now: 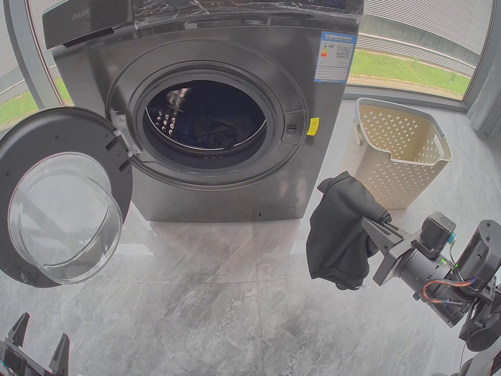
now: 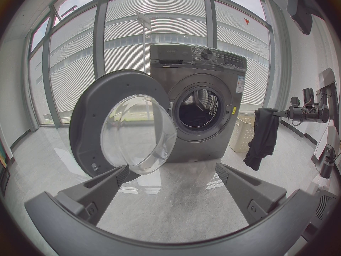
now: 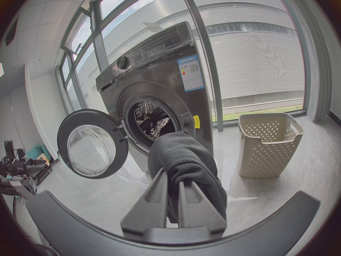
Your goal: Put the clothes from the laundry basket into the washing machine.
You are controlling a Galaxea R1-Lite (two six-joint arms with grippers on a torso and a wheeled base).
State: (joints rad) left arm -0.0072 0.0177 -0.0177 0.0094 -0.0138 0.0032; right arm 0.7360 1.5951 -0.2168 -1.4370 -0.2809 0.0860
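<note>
Mid-transfer, by the look of it. Clamped in the right pincer (image 1: 371, 224): a dark grey garment (image 1: 336, 236), draped and hanging free above the floor, between the cream laundry basket (image 1: 389, 181) and the washing machine (image 1: 209, 48), near the machine's right front corner. Door (image 1: 57, 194) wide open to the left; dark clothes (image 1: 219, 126) lying in the drum. Left pincer (image 1: 39, 343) low at the left, spread wide, holding nothing. Next, probably: swing left and forward to the round opening (image 1: 206, 118), push past the rim, then let go well inside to keep any trailing hem off the seal.
</note>
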